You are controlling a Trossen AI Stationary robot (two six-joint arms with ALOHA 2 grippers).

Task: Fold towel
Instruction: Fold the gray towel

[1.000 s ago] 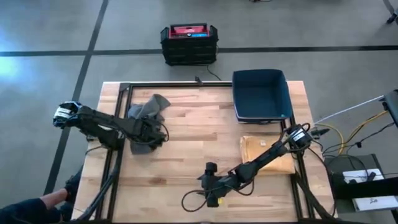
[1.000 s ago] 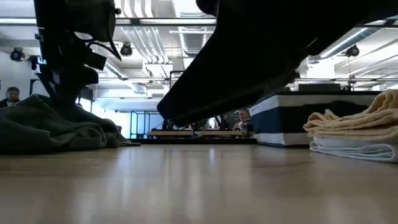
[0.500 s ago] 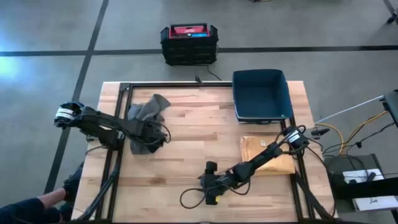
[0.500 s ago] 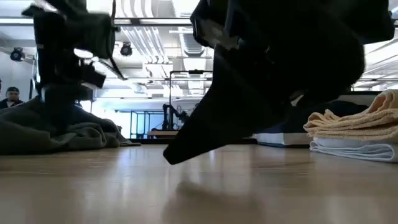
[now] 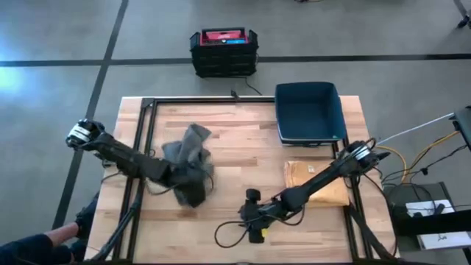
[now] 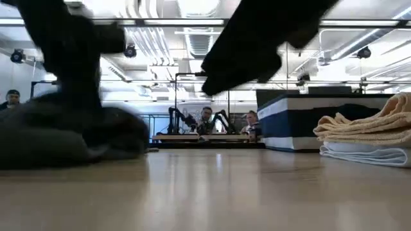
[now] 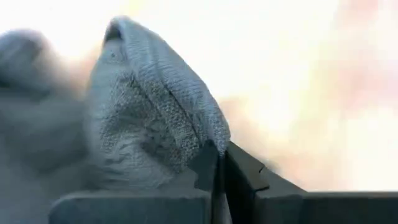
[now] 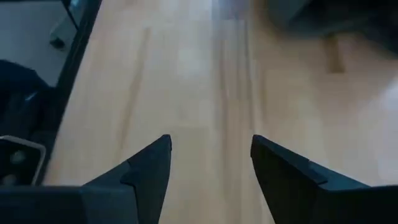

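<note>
On the desk's (image 5: 243,147) left half, your left gripper (image 5: 190,184) has its jaws clenched on the crumpled grey towel (image 5: 188,158), dragging it centreward; your right gripper (image 5: 250,217), jaws released, waits nearby to help.

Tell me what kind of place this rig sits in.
Probably a robotics lab or workshop: bare concrete floor with taped lines, exposed ceiling ducts, people at benches with more arms behind the wooden table.

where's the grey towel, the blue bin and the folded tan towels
grey towel (image 5: 188,163), high view, middle of the crumpled cloth
blue bin (image 5: 309,112), high view, bare inner floor
folded tan towels (image 6: 369,128), low view, front of the upper folds in the stack
</note>
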